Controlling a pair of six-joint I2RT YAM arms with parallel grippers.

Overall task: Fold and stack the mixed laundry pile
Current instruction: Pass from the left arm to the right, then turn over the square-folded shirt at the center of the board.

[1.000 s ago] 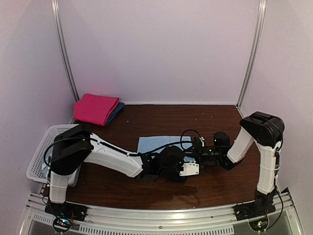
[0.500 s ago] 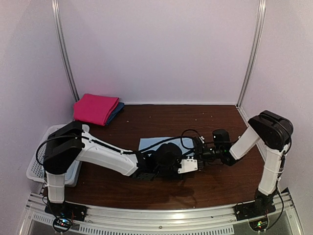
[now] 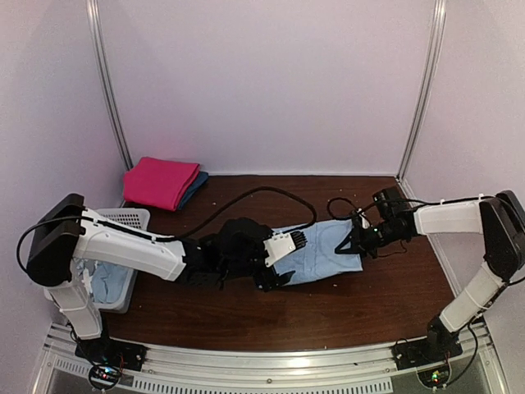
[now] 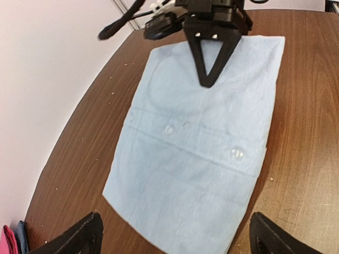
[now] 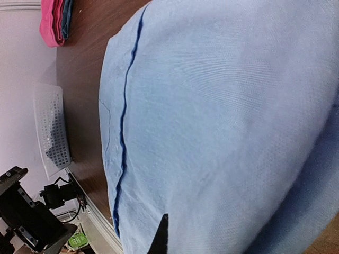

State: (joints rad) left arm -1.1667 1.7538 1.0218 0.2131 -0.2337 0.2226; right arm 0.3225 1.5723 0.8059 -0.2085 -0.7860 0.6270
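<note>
Light blue garment [image 3: 324,253] lies flat on the brown table [image 3: 246,316], a little right of centre in the overhead view. My left gripper [image 3: 281,261] sits at its left end with the fingers spread wide, holding nothing. My right gripper [image 3: 354,240] is at its right end, fingers closed on the cloth. A second ago the garment was a shorter rectangle further left, and both grippers met at its right edge. Since then it has been drawn out longer toward the right, the right gripper has moved right with it, and the left gripper has let go. More light blue cloth [image 3: 102,279] sits in the white basket [image 3: 123,218] at the left edge. A folded magenta cloth [image 3: 160,182] lies at the back left, well apart.

From the left wrist camera, the garment [image 4: 196,153] stretches away from me with a seam across it. The two left fingers [image 4: 79,237] stand wide on either side of its near end, not touching it. At the far end, the right gripper [image 4: 207,80] comes to a closed point on the cloth.

From the right wrist camera, the garment [image 5: 222,116] fills nearly the whole view, with a dark seam line down its left side. One black fingertip [image 5: 160,235] shows at the bottom edge. The basket [image 5: 53,132] and the magenta cloth [image 5: 53,21] appear small at the left
</note>
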